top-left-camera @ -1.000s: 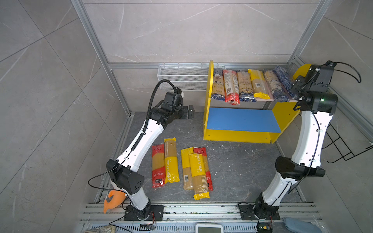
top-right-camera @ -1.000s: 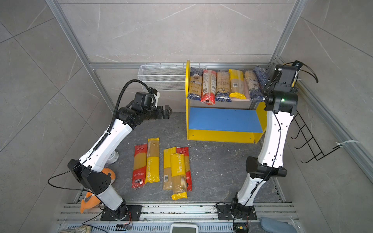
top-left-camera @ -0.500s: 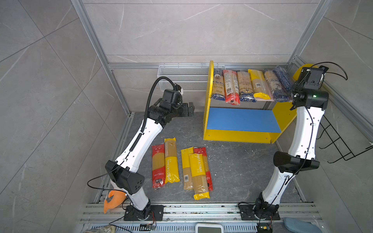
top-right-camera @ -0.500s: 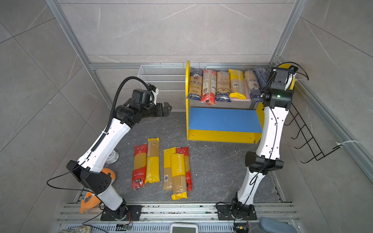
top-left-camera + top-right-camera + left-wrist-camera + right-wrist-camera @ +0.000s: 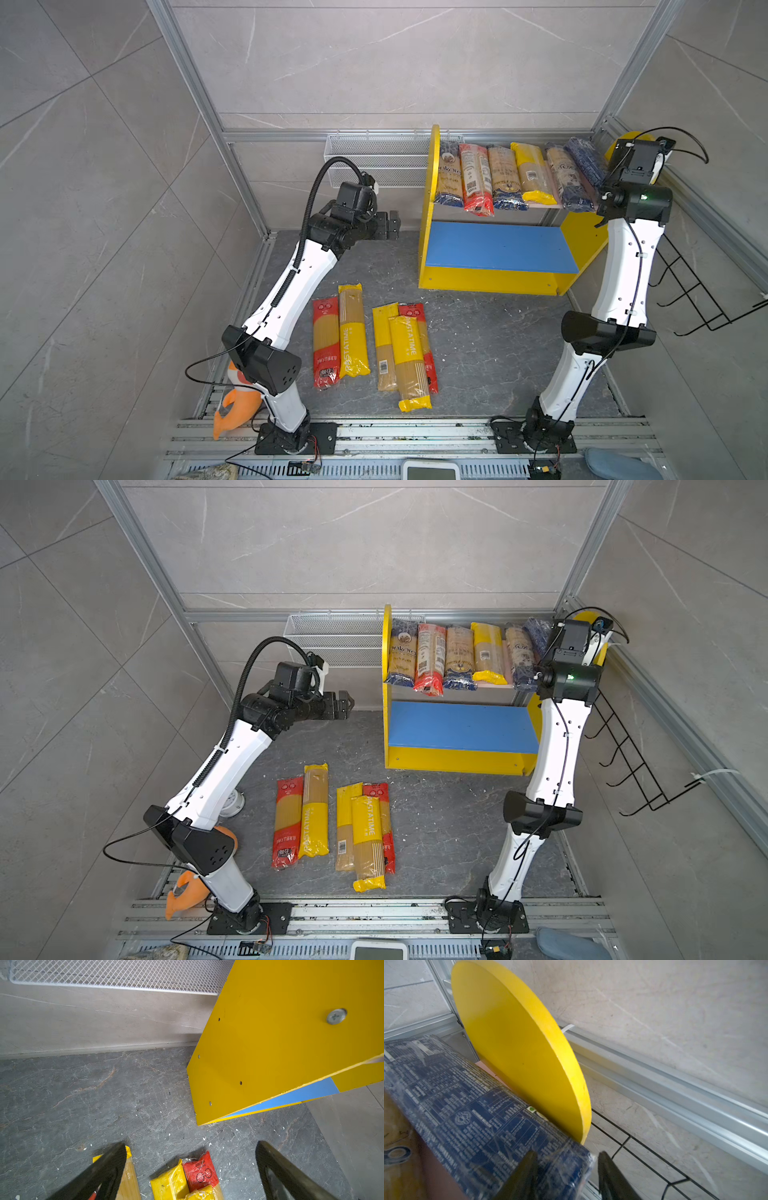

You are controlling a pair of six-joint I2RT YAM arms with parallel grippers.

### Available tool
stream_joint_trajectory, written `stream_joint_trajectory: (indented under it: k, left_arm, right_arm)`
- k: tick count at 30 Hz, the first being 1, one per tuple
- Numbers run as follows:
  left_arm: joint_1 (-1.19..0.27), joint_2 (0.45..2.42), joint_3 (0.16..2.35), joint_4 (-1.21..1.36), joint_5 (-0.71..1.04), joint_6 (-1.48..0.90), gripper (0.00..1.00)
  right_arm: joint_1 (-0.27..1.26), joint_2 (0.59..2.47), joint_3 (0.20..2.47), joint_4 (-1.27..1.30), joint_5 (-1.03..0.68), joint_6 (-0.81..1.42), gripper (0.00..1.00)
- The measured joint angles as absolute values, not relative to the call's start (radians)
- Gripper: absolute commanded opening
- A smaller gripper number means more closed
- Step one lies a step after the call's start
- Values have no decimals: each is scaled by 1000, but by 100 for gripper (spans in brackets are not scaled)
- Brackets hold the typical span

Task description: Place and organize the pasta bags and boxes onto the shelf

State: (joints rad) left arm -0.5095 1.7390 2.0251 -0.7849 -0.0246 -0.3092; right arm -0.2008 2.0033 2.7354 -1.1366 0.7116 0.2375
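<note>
Shelf: the two-tier shelf [image 5: 426, 249] stands at the back right of the dark grey counter [image 5: 490, 345], with yellow side panels, a pink upper board [image 5: 488, 1069] and a blue lower board [image 5: 498, 249].
Upper board: six pasta packs lie side by side, their ends toward the front. From the left they are the dark blue "ankara" pack [image 5: 449, 174], a red pack [image 5: 476, 178], a blue-ended pack [image 5: 505, 174], a yellow-ended pack [image 5: 530, 174], a second blue-ended pack [image 5: 567, 178] and the dark blue printed pack [image 5: 477, 1105] nearest the right side panel.
Counter packs: five more lie lengthwise in front of the shelf, between the two arms. A red-ended bag [image 5: 325, 345] touches a yellow PASTATIME bag [image 5: 352, 332]. Just beside these, a second PASTATIME bag [image 5: 409, 361] lies on top of a plain yellow bag [image 5: 382, 345] and another red bag [image 5: 424, 332].
Right claw: the right claw [image 5: 568, 1154] is at the right end of the upper board, with its fingers on either side of the near end of the dark blue printed pack. I cannot tell whether they pinch it.
Left claw: the left claw [image 5: 191, 1144] is released, with its fingers spread wide and nothing between them. It hangs above the counter beside the shelf's left panel.
Surroundings: a white mesh basket [image 5: 374, 162] hangs on the back wall, and a black wire rack [image 5: 698, 299] on the right wall.
</note>
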Motion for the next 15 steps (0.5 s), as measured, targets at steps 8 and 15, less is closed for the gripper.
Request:
stream_joint_trajectory:
  k: [8, 15]
  left_arm:
    - [-507, 1739, 2025, -784, -24, -309, 100]
    - [-504, 1738, 2014, -781, -24, -310, 100]
  right_arm:
    - [-96, 2003, 2728, -1164, 745, 232, 50]
    - [-83, 2000, 2734, -1168, 732, 226, 76]
